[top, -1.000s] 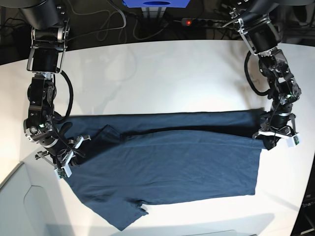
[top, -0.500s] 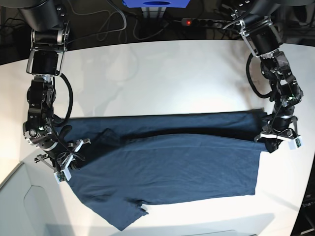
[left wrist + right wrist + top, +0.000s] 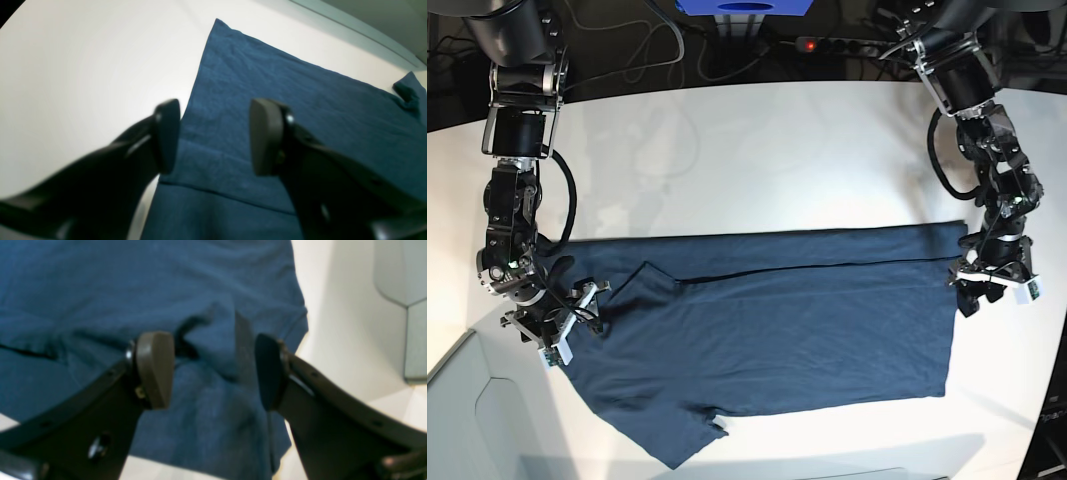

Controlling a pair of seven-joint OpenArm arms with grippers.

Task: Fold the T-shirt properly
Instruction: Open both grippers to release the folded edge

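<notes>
White tabletop (image 3: 757, 150), dark floor and cables (image 3: 657, 45) behind. Navy T-shirt (image 3: 777, 320) spread flat across the near half, one sleeve (image 3: 672, 430) poking toward the front edge, far long edge folded over onto the body. Right gripper (image 3: 567, 315) low at the shirt's end on base-view left, arm dropping near-vertical from its mount, wrist bent toward the cloth. Jaws apart, nothing pinched; wrist view shows a raised wrinkle (image 3: 213, 340) of fabric between the fingers (image 3: 155, 368), not clamped. Left gripper (image 3: 992, 285) at the opposite end by the folded corner, arm reaching down from the far corner. Fingers (image 3: 166, 133) spread, released, hanging just over the shirt edge (image 3: 186, 110), cloth lying flat below.
</notes>
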